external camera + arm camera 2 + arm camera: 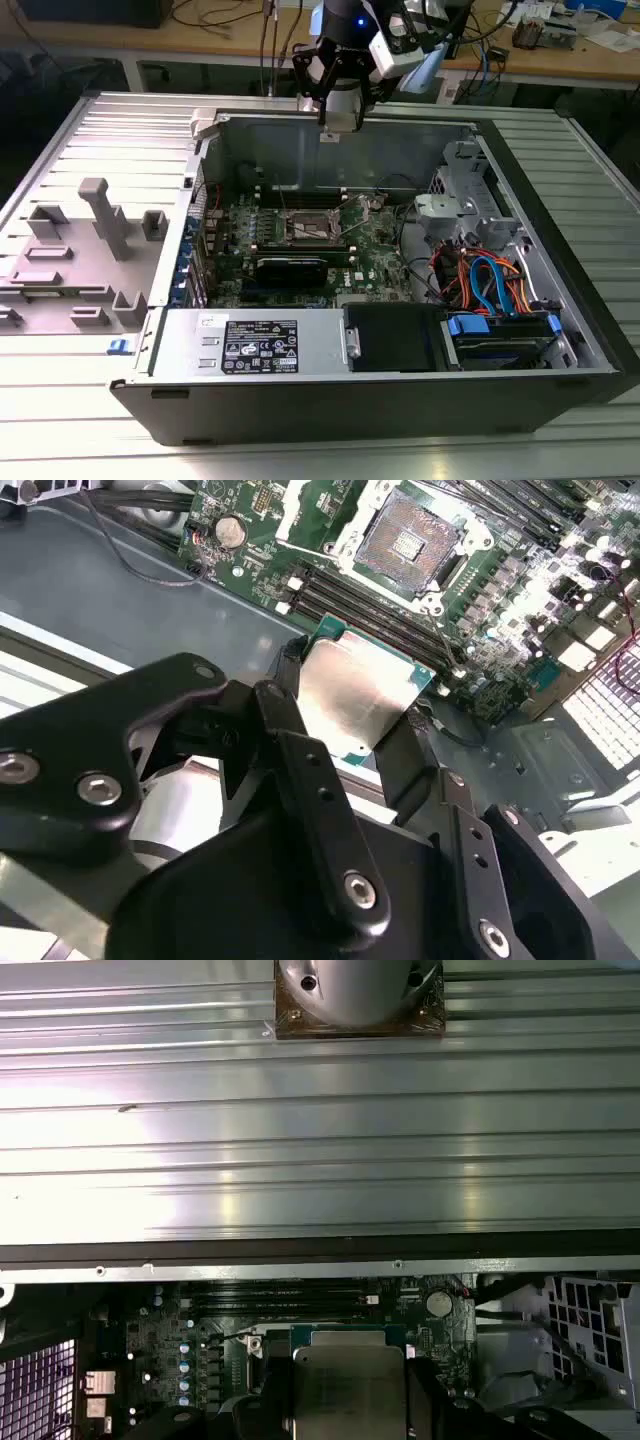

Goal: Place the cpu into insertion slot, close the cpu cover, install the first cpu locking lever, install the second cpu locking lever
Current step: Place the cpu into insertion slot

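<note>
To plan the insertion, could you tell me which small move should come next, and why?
Probably shift the cpu sideways over the insertion slot before lowering: the end effector grips it over the edge of the board, and the slot lies uncovered beyond.

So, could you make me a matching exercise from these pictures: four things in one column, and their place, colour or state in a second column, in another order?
Things:
1 cpu
2 insertion slot
3 cables
4 grey fixture

Descriptions:
A standing at the exterior view's far left
B empty
C blue and orange
D held in the gripper

Pairs: 1-D, 2-B, 3-C, 4-A
</note>
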